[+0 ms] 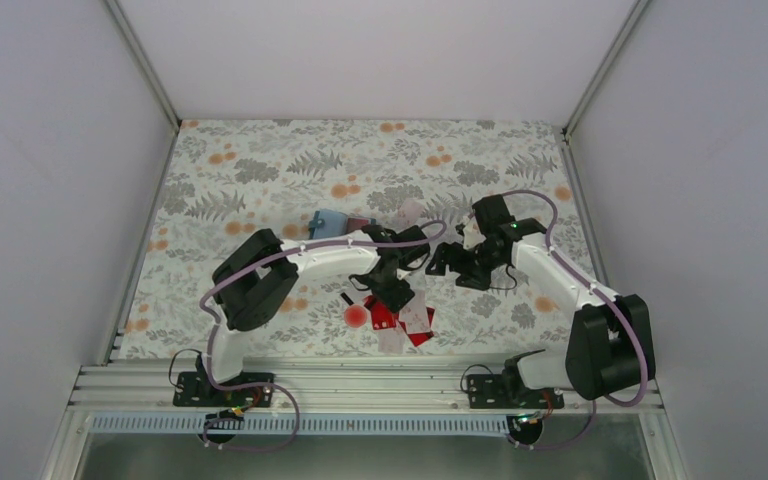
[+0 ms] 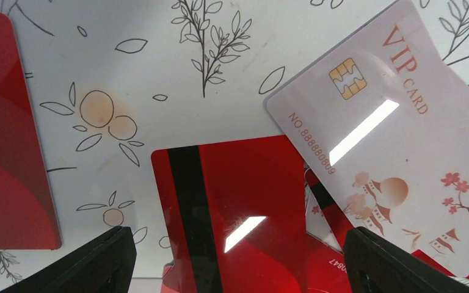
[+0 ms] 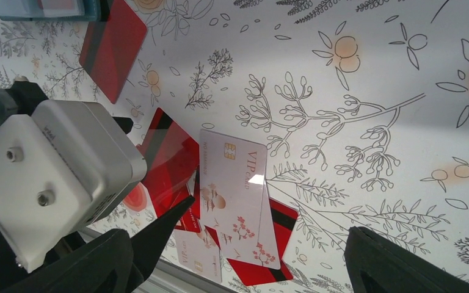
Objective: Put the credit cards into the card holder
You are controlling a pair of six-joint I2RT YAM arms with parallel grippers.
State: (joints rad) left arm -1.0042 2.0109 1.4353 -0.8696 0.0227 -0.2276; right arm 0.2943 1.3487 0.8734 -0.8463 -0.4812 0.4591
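Left hand (image 2: 241, 250) wide over glossy flat red card (image 2: 250, 189) | right hand (image 3: 238, 256) wide, holding nothing

Credit cards (image 2: 244, 201) red, black-striped, or pale pink blossom-printed; card holder (image 1: 328, 221) teal; tablecloth (image 1: 260, 160) floral.
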